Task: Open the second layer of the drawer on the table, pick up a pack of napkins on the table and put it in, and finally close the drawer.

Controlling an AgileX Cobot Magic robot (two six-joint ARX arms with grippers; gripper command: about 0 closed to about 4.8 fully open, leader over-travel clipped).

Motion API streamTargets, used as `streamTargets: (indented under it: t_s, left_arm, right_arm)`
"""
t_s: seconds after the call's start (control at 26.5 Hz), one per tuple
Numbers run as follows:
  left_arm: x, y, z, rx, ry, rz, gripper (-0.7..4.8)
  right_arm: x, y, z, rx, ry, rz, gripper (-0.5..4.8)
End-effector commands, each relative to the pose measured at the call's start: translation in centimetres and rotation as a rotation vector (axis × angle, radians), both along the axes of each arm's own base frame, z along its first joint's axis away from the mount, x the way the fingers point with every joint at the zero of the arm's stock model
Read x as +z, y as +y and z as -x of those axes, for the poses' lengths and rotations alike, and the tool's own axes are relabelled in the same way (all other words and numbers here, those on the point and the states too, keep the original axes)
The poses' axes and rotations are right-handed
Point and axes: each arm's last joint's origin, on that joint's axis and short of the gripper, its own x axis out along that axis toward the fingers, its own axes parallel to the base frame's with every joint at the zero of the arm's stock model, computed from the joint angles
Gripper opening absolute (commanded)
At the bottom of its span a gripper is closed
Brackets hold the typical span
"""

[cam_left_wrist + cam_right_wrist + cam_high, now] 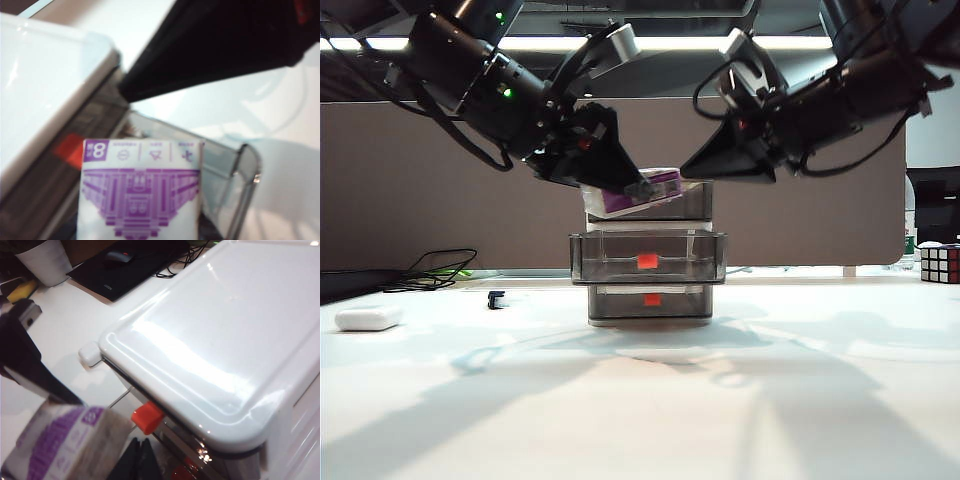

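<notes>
Second layer [648, 257] is out; my left gripper [638, 186] pinches the pack of napkins [642, 191] above it. Right gripper [692, 168] shut and empty. Dropping in, closing remain.

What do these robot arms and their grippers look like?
Both arms are black with loose black cables looping along them. The left arm shows small green lights and a pale grey collar. The left gripper and right gripper are black wedges tapering to points, each with a small red spot.

The pack of napkins [141, 192] ran off the left wrist view's bottom edge, hiding the left gripper's fingers; the exterior view showed its purple and white side.
</notes>
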Motion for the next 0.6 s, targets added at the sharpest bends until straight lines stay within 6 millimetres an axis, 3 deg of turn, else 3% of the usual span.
streamTargets:
  t_s: [0.04, 0.6]
  left_arm:
    - [0.2, -1.0, 0.3, -0.036, -0.015, 0.015, 2.46]
    - [-0.8, -1.7, 0.0, -0.008, -0.022, -0.010, 2.46]
  right_arm:
    - [1.4, -0.2, 0.4, -0.008, -0.047, -0.001, -0.05]
    - [1.8, -0.3, 0.9, -0.002, -0.043, 0.020, -0.05]
